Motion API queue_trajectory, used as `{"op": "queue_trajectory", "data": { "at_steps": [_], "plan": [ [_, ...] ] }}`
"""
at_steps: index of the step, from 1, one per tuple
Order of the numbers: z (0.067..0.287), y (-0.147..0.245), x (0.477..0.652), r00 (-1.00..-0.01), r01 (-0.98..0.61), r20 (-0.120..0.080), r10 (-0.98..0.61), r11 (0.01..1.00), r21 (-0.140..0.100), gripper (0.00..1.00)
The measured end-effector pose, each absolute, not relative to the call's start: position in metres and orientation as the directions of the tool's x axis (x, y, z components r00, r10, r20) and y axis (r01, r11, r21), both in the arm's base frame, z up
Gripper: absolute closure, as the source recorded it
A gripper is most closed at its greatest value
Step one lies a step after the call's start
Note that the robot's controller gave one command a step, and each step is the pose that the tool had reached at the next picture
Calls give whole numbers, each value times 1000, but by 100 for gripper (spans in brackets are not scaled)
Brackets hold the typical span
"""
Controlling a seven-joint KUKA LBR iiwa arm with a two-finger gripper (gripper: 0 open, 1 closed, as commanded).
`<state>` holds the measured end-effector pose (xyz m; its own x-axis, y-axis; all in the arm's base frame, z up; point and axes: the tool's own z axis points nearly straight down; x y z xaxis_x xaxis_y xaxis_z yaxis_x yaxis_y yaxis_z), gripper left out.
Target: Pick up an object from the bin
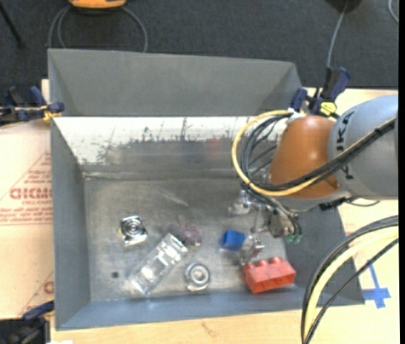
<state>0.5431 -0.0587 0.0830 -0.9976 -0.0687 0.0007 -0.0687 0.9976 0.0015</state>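
Closest to the camera, the grey arm (370, 145) with its orange cover (304, 156) and looped cables (249, 156) is seen reaching in from the right over the grey metal bin (69, 192). Its gripper (259, 236) is lowered over the right part of the bin floor. Whether it is open or closed cannot be told, because its metal parts overlap each other from above. Two things are found nearest to it: a small blue piece (231, 240), just beside it on the left, and a red studded brick (268, 275), just beside it toward the front wall. Contact with either cannot be judged. Further left, well apart from the gripper, a clear plastic piece (155, 264) is laid slantwise, with a metal ring (197, 276) beside it. A shiny metal part (133, 229) is placed nearer the left wall, and a small purplish thing (190, 233) lies close to the upper end of the clear piece.
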Motion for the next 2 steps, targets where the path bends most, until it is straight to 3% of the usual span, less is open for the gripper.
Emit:
{"op": "queue_trajectory", "data": {
  "at_steps": [1, 2],
  "plan": [
    [85, -61, 545, -997, -71, -4, -71, 997, -2, 100],
    [260, -2, 553, -971, -240, -13, -240, 971, -3, 100]
  ]
}}
